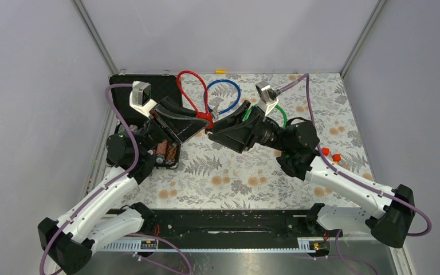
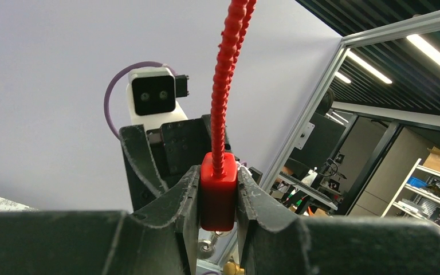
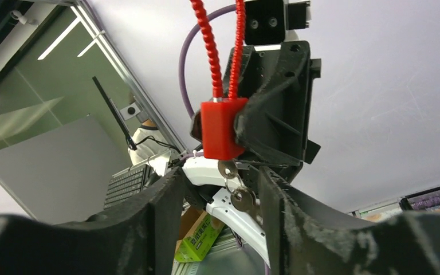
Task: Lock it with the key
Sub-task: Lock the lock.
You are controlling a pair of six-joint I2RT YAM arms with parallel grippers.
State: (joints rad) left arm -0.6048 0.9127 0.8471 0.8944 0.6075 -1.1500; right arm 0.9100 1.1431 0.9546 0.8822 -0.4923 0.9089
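**yam_fan:** where's the lock in this one, and what does it look like?

**benchbot:** It's up off the table, in mid-air between the two arms. The red lock body (image 3: pixel 222 129) is a small blocky box. A ribbed red cable (image 2: pixel 223 86) loops out of its top, and two silver keys (image 3: pixel 238 192) dangle from its underside.

**yam_fan:** and the arms?

**benchbot:** Both reach inward, so the grippers meet nose to nose over the middle of the table. The left gripper (image 1: pixel 202 122) is clamped on the lock body, one finger flat on each side. The right gripper (image 3: pixel 222 179) sits just below with its jaws apart and the keys hanging in the gap. The lower key is close to one finger, but I can't tell if it touches.

**yam_fan:** anything else around?

**benchbot:** A blue cable loop (image 1: pixel 223 97) and a green cable (image 1: pixel 282 114) lie on the fern-print cloth (image 1: pixel 235 177) behind the grippers. A black case (image 1: pixel 160 86) sits at the far left under the left arm, and two orange-red pieces (image 1: pixel 329 154) are beside the right arm. From the top camera the gripper bodies hide most of the keys — the wrist views show them better.
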